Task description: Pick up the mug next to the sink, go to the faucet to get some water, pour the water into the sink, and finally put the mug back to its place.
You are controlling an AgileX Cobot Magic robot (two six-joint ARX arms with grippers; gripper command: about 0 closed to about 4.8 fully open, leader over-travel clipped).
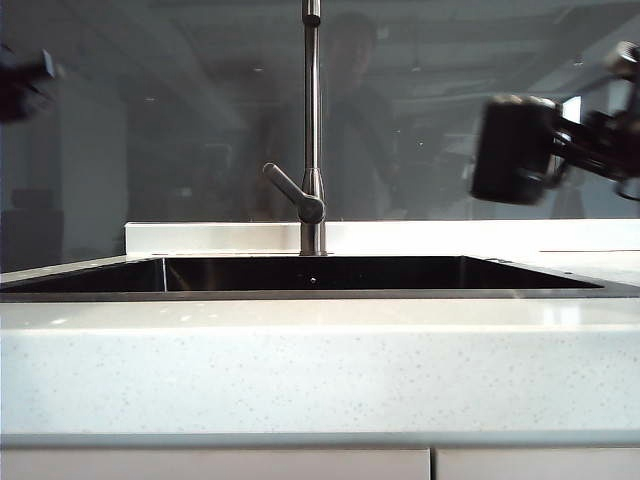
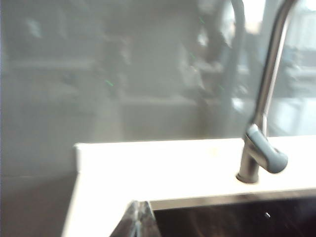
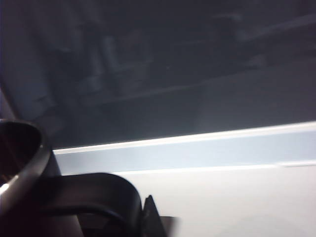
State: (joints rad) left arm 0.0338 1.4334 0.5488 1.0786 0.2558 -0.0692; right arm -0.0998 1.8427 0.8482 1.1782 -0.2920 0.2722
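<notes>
Exterior: mug point(image 1: 514, 150) lifted off the bench point(image 1: 320, 370), right gripper point(image 1: 575, 145) apparently clamped on its handle, well right of the faucet point(image 1: 312, 130), filling, pouring, return pending; left wrist: left gripper point(image 2: 138, 219) closed, empty, near sink point(image 2: 237, 217); right wrist: mug rim and handle.

You face a kitchen: black sink point(image 1: 310, 273) set in speckled stone desk point(image 1: 300, 370), steel faucet point(image 1: 312, 130), glass backsplash point(image 1: 180, 120).
</notes>
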